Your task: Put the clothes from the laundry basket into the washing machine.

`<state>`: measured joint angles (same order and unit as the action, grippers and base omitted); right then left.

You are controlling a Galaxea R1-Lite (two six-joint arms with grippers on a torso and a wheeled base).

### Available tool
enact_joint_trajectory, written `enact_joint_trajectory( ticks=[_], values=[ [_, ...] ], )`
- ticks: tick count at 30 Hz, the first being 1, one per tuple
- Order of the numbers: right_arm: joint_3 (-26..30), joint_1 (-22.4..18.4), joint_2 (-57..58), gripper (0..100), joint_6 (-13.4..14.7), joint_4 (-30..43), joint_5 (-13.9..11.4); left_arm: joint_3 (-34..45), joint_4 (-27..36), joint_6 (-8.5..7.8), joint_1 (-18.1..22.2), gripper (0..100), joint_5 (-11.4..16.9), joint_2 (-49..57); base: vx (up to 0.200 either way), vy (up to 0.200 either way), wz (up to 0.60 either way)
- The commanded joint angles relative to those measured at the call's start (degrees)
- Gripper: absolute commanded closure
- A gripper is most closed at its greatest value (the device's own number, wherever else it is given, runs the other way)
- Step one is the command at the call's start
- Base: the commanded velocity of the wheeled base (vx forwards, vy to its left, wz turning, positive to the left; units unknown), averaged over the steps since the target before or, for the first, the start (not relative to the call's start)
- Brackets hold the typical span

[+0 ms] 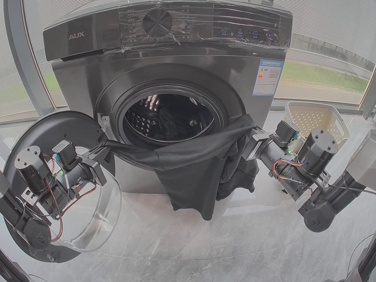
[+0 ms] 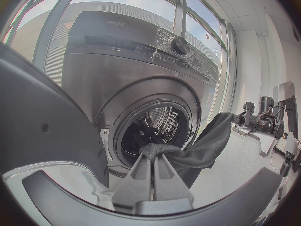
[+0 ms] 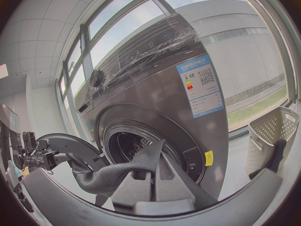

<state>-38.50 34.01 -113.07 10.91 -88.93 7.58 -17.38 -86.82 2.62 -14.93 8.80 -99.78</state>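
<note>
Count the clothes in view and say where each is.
3. A black garment stretched between the left tool and the right tool before the washer; a dark piece inside the drum; a dark cloth over the basket rim. More may be hidden.

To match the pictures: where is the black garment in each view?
Head view: black garment stretched between left gripper and right gripper.
Left wrist view: garment leaves the left gripper, crossing the drum opening's lower rim.
Right wrist view: garment leaves the right gripper.
Shared landmark: drum opening.
</note>
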Motion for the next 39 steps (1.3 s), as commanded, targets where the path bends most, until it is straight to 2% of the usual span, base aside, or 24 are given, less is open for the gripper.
enact_joint_trajectory(
  ticks=[1, 10, 14, 15, 19, 21, 24, 32, 39],
  values=[
    [0.0, 0.3, -0.2, 100, 0.0, 0.0, 0.1, -0.2, -0.3, 0.37, -0.1, 100, 0.0, 0.0, 0.000, 0.000, 0.00],
    [-0.3, 0.8, 0.0, 100, 0.1, 0.0, 0.2, 0.8, -1.2, 0.10, -0.1, 100, 0.4, -0.3, 0.000, 0.000, 0.00],
    [-1.0, 2.1, -0.2, 100, 0.1, 0.0, 2.3, 1.3, -1.2, 0.10, 0.1, 100, 0.8, -0.4, 0.000, 0.000, 0.00],
    [-1.0, 2.1, -0.2, 100, 0.1, 0.0, 2.3, 1.3, -1.2, 0.10, 0.1, 0, 0.8, -0.4, 0.000, 0.000, 0.00],
    [-1.4, 3.3, -1.9, 100, 0.8, 0.0, 2.4, 3.4, -1.2, -0.07, -0.5, 0, 1.7, -0.6, 0.000, 0.000, 0.00],
    [-2.9, 3.4, -2.9, 100, 0.8, 0.1, 2.1, 4.6, -1.2, 0.19, -3.0, 0, 2.6, -1.1, 0.000, 0.000, 0.00],
    [-5.3, 4.7, -4.2, 100, 0.5, 0.2, 1.9, 5.4, -1.4, 0.46, -6.9, 0, 2.5, -4.0, 0.000, 0.000, 0.00],
    [-7.3, 7.0, -6.9, 100, 0.3, 0.3, 1.5, 1.3, -2.0, 0.28, -12.7, 0, 1.7, -11.1, 0.000, 0.000, 0.00],
    [-7.8, 8.4, -6.7, 100, 0.3, 0.5, 0.9, -3.9, -2.0, 0.46, -13.6, 0, 0.8, -15.9, 0.000, 0.000, 0.00]
  ],
)
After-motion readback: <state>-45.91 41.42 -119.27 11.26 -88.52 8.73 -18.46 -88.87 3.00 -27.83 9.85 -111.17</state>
